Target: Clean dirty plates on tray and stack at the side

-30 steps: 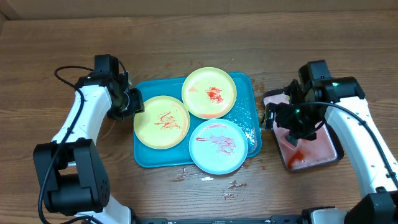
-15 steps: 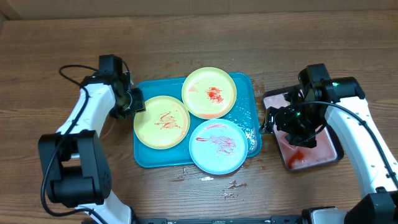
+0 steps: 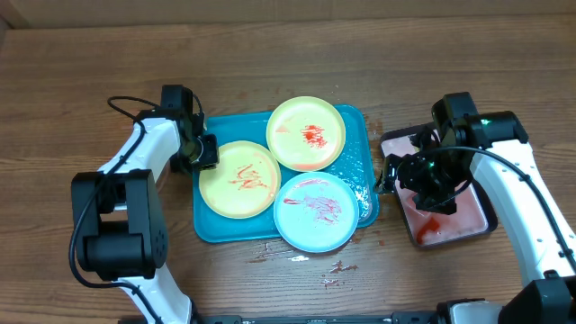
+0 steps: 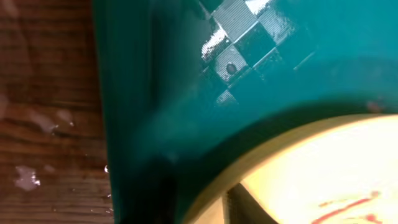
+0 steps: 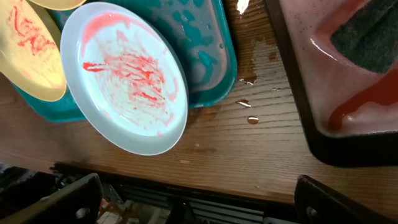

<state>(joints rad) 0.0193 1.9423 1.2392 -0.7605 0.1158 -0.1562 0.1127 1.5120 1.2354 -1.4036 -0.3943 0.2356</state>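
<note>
The teal tray (image 3: 356, 126) holds three sauce-smeared plates. A yellow-green plate (image 3: 238, 178) lies at its left, a second yellow-green plate (image 3: 306, 133) at the back, and a light blue plate (image 3: 315, 211) at the front, overhanging the tray's front rim. My left gripper (image 3: 203, 151) is at the left plate's rim. In the left wrist view its fingers (image 4: 198, 205) sit close together astride that plate's edge (image 4: 323, 174) over the tray (image 4: 186, 93). My right gripper (image 3: 430, 184) hovers open and empty over the black-rimmed tray; its fingers (image 5: 199, 199) show nothing between them.
A black-rimmed tray (image 3: 470, 223) with pinkish liquid stands to the right; the right wrist view shows a dark sponge (image 5: 367, 37) in it. Sauce and water spots (image 3: 337, 267) lie on the table in front of the teal tray. A cardboard wall (image 3: 270, 9) runs along the back.
My left arm moved right and its gripper went onto the left plate's rim. That plate and the back plate shifted slightly right. The right arm has hardly moved.
</note>
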